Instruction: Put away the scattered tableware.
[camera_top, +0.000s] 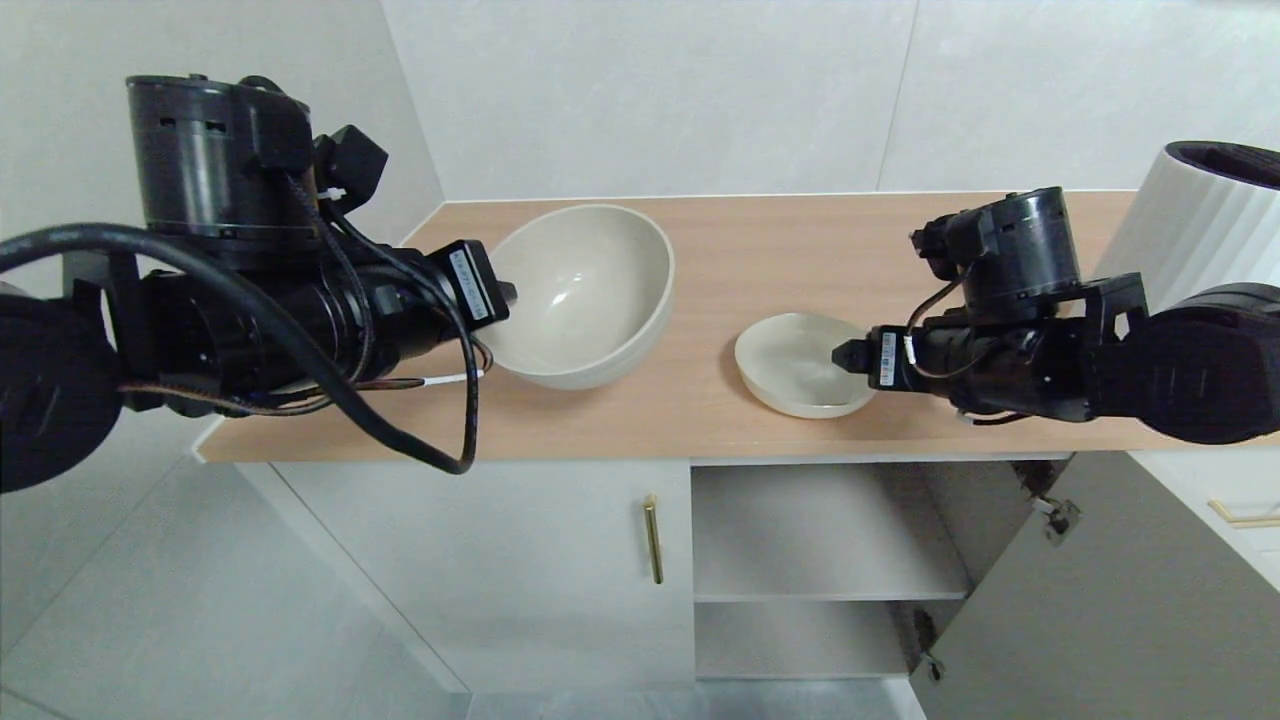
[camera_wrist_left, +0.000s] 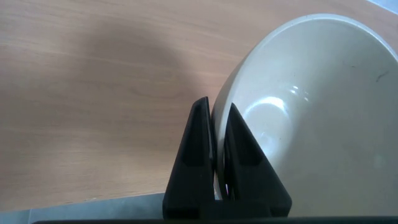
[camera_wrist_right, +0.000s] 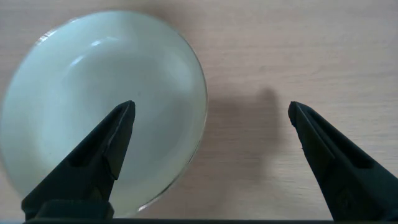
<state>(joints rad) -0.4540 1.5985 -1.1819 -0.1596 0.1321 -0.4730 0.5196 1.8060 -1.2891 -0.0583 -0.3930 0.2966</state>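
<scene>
A large cream bowl (camera_top: 585, 290) is tilted up on the wooden counter (camera_top: 730, 250), its mouth facing left. My left gripper (camera_top: 503, 296) is shut on the bowl's rim (camera_wrist_left: 219, 121), one finger inside and one outside. A small pale dish (camera_top: 800, 362) lies flat to the right of the bowl. My right gripper (camera_top: 845, 355) hovers over the dish's right edge. In the right wrist view its fingers (camera_wrist_right: 112, 140) stand wide open, with the dish (camera_wrist_right: 81, 106) beneath one of them.
A white ribbed container (camera_top: 1200, 220) stands at the counter's right end. Below the counter a cabinet (camera_top: 820, 560) is open with bare shelves, its door (camera_top: 1060, 600) swung out to the right. The left cabinet door (camera_top: 560, 560) with a gold handle is closed.
</scene>
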